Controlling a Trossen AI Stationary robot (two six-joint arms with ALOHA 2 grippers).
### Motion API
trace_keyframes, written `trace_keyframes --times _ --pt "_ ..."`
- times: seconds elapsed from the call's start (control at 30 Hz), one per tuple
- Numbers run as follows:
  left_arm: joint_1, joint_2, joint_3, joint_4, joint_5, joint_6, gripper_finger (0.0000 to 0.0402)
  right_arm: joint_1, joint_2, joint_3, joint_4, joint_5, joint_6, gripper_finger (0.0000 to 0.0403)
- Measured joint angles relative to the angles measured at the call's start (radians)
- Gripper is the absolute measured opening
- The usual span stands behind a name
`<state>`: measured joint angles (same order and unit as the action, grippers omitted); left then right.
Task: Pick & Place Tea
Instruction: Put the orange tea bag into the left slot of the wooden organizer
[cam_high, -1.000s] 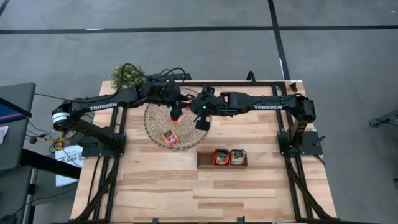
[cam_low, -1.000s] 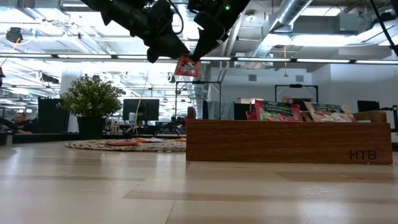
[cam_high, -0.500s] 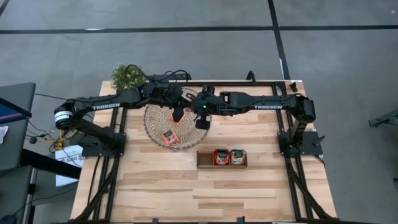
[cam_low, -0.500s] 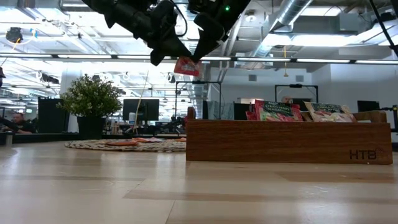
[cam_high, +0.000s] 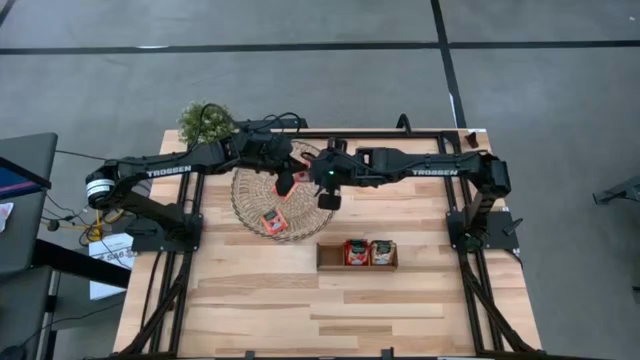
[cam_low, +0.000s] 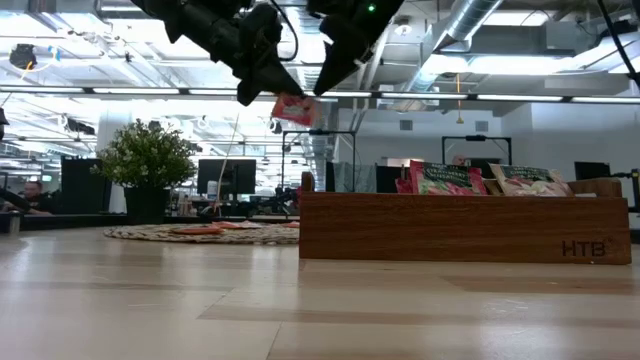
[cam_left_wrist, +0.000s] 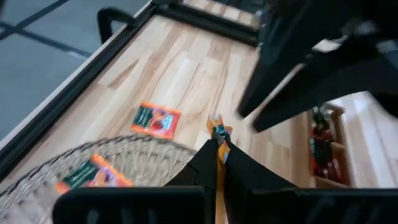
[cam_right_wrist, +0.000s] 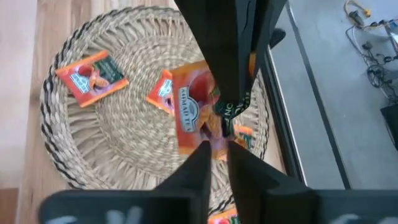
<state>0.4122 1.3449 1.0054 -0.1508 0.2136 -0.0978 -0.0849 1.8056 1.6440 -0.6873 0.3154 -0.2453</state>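
Overhead: left gripper (cam_high: 284, 184) and right gripper (cam_high: 326, 198) meet above the mat (cam_high: 245, 205), a red sachet (cam_high: 283, 192) between them; other sachets lie on the mat, two more stand in the tray (cam_high: 357, 265). Low view: the sachet (cam_low: 293, 109) hangs well above the table, its upper corner at the left gripper's (cam_low: 262, 84) tip; the right gripper (cam_low: 335, 70) sits just beside it, apparently not touching. Left wrist: fingers (cam_left_wrist: 202, 163) pinched together on the sachet's (cam_left_wrist: 217, 134) thin edge. Right wrist: fingers (cam_right_wrist: 196, 163) nearly closed, their tips at the sachet's (cam_right_wrist: 196, 109) lower edge; whether they pinch it cannot be told. Handling note, as judgement: this reads as a hand-over. The left gripper should hold the sachet firmly before the right lets go, since a thin, floppy sachet held by one edge can twist or drop back onto the mat; then carry it level toward the tray's empty compartment.
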Motion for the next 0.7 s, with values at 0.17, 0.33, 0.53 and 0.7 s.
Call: trace_keyframes --times 0.17,0.33,0.53,0.7 --pt "-0.009 0.0 0.0 -0.03 0.001 0.0 0.0 0.006 -0.044 0.0 -0.086 0.049 0.007 0.0103" --pt "-0.055 -0.005 0.0 -0.022 0.006 -0.001 0.0 0.012 -0.099 0.0 -0.144 -0.02 0.111 0.013" --pt "-0.096 -0.006 0.0 0.104 0.005 -0.027 0.0 0.015 -0.123 0.0 -0.119 -0.278 0.212 0.0099" --pt "-0.142 -0.006 0.0 0.175 0.017 -0.071 0.0 0.039 -0.122 0.0 -0.152 -0.316 0.246 0.0056"
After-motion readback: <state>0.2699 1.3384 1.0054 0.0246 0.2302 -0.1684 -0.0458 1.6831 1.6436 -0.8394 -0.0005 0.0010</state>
